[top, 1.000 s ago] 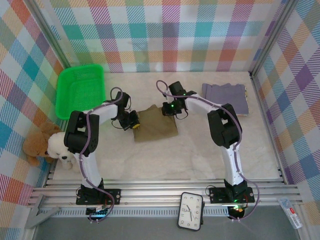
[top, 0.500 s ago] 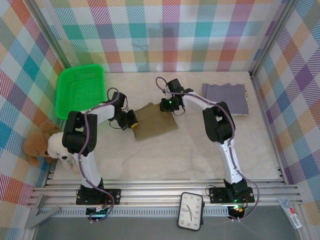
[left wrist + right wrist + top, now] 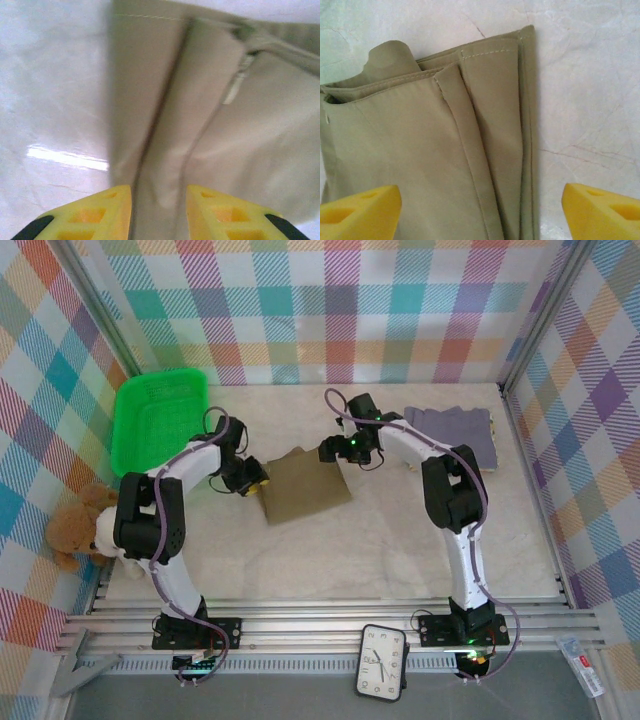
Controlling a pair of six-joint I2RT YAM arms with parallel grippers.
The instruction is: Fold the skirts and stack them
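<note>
Left gripper (image 3: 159,195): yellow fingers are sitting narrowly parted, gripping nothing I can make out. The folded olive-khaki skirt (image 3: 225,130) is lying flat just ahead of and beneath the tips.

Right gripper (image 3: 481,197): fingers are standing wide, with the skirt's layered corner lying below and ahead, between them.

Grey-lavender skirt (image 3: 455,432) is resting folded, well off to the right gripper's outer side (the stack's base, I judge).

Risks:
- A fingertip lifting away could be snagging a stitched hem and dragging the top layer open.
- The loose hump at the far-left corner ahead of the right gripper could be springing up.
- A pinch catching one layer only would be unfolding the bundle during transfer.
</note>
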